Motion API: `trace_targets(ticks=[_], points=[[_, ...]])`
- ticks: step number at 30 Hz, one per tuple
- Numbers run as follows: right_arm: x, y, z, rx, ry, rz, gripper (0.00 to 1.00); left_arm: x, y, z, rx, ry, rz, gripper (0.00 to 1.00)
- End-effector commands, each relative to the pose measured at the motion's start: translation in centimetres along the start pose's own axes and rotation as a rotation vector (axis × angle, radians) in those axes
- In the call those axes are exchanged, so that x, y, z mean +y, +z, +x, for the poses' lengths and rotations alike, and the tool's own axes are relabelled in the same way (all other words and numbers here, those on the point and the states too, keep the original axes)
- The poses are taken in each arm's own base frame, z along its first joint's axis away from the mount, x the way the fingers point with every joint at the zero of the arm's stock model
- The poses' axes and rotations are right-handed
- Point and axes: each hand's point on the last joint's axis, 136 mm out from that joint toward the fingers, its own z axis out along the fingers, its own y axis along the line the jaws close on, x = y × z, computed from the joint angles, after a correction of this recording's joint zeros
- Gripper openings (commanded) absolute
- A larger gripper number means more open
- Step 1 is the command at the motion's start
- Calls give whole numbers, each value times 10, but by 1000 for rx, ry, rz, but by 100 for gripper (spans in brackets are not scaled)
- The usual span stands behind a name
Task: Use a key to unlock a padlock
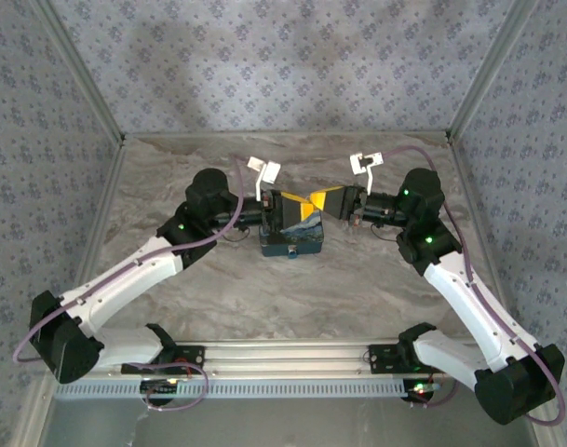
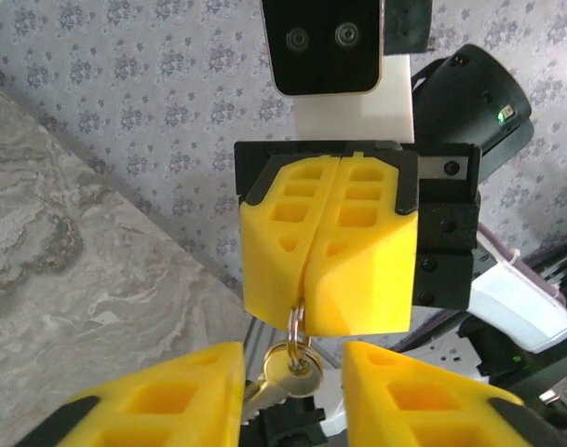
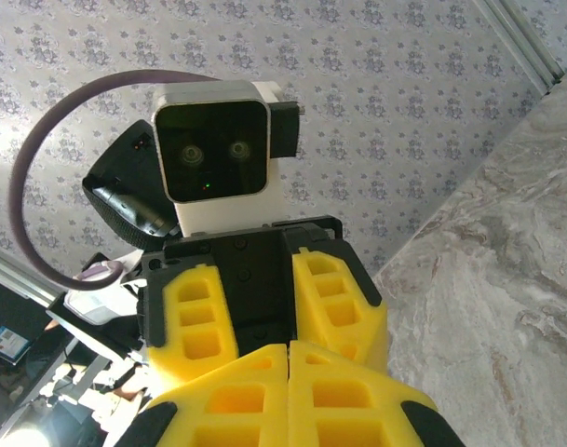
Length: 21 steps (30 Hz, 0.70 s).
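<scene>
In the left wrist view a brass key (image 2: 285, 374) dangles on a small ring (image 2: 298, 323) from my right gripper (image 2: 308, 298), whose yellow fingers are shut on the ring. The key hangs in the gap of my open left gripper (image 2: 292, 361), touching neither yellow finger (image 2: 162, 396). From above, both grippers meet tip to tip, the left gripper (image 1: 283, 210) facing the right gripper (image 1: 318, 203) over a dark blue block (image 1: 292, 245). In the right wrist view my right gripper (image 3: 288, 354) is pressed shut in front of the spread left gripper (image 3: 264, 321). I cannot make out the padlock itself.
The marbled table (image 1: 292, 298) is fenced by patterned walls (image 1: 283, 65) at the back and both sides. An aluminium rail (image 1: 283, 358) with both arm bases runs along the near edge. Each wrist carries a white camera housing (image 3: 216, 154).
</scene>
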Motion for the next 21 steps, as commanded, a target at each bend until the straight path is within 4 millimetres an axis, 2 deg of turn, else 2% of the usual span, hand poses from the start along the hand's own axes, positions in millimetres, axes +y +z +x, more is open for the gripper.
trace_targets(ticks=[1,3,9,14,21], points=[[6,-2,2,5,-2,-14,0,-21,1,-9,-8,44,59,27],[5,-3,3,4,-2,-14,0,-19,1,-8,-6,42,53,22],[4,-4,2,2,-1,-10,0,-19,-2,-6,-4,48,39,16],[3,-6,1,-3,-1,-6,0,-14,-4,-3,0,42,15,16],[2,-8,0,-12,-2,0,0,-13,-7,0,4,41,2,10]])
